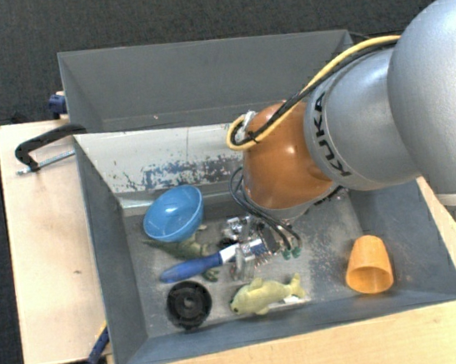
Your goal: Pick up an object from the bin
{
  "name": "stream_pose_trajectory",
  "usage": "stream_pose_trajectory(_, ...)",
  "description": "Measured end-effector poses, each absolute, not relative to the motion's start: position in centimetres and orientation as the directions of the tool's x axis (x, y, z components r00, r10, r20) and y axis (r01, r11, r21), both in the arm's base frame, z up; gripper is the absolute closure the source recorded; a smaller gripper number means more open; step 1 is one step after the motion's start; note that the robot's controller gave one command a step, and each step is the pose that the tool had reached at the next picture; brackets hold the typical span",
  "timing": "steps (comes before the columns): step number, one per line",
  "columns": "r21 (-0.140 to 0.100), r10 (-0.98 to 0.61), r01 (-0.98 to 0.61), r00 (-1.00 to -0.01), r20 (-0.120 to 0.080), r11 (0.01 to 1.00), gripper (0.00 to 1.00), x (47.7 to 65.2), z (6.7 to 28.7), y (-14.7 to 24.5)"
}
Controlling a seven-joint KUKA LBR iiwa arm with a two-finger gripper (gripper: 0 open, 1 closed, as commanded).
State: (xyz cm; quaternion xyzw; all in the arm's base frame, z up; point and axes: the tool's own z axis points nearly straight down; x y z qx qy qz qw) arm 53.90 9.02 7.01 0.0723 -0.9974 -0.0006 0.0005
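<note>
My gripper [250, 245] is low in the middle of the bin, its metal body and fingers showing below the orange cover. Just left of it lies a blue-handled tool [191, 267], whose white end reaches up to the gripper. A pale yellow-green toy fish [267, 294] lies directly below the gripper on the bin floor. A small olive-green toy [193, 245] sits between the blue bowl and the gripper. Whether anything is between the fingers cannot be made out.
A blue bowl [172, 212] stands at the back left. A black round cap [187, 302] lies at the front left. An orange cup [368, 265] lies on its side at the front right. The arm with its yellow cable covers the bin's back right.
</note>
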Motion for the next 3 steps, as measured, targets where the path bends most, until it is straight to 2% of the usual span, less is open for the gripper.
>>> stream_pose_trajectory(1,-0.006,-0.598,-0.598,-0.801,-0.011,0.801,1.00,49.6,7.2,4.0)
stream_pose_trajectory(2,-0.012,-0.986,-0.986,-0.166,-0.011,0.166,1.00,50.1,7.2,5.3)
stream_pose_trajectory(3,-0.012,-0.984,-0.984,-0.176,-0.007,0.176,1.00,51.3,22.4,8.0)
